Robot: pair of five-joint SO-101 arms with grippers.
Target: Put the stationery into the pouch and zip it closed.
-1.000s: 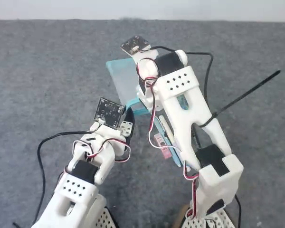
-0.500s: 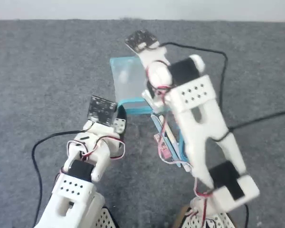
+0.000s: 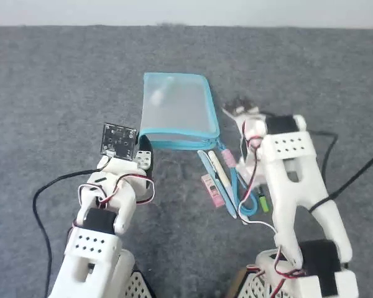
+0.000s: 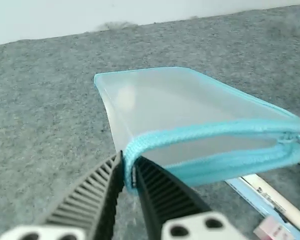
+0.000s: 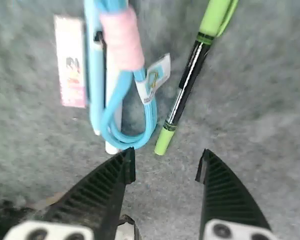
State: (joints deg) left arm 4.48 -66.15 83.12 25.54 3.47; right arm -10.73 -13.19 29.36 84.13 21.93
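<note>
A translucent pouch [image 3: 177,112] with a teal zipper edge is mid-table, its near left corner held up. My left gripper [image 4: 129,172] is shut on the zipper edge at the pouch's [image 4: 190,105] near left corner, which also shows in the high view [image 3: 146,155]. The stationery lies just right of the pouch's mouth: pale pens [image 3: 217,177], a pink eraser [image 3: 212,189], a blue strap loop [image 3: 245,202] and a green pen [image 3: 263,202]. My right gripper [image 5: 166,157] hangs open above the green pen's [image 5: 187,80] tip, beside the blue strap loop [image 5: 135,125] and apart from the pink eraser [image 5: 70,67].
Grey carpet-like cloth [image 3: 62,81] covers the table, with free room left of and behind the pouch. The right arm [image 3: 286,149] stands over the stationery's right side, its cables trailing to the right edge.
The right arm has drawn back from over the pouch toward the near right, uncovering the pouch. The left gripper has shifted slightly left, still holding the pouch corner.
</note>
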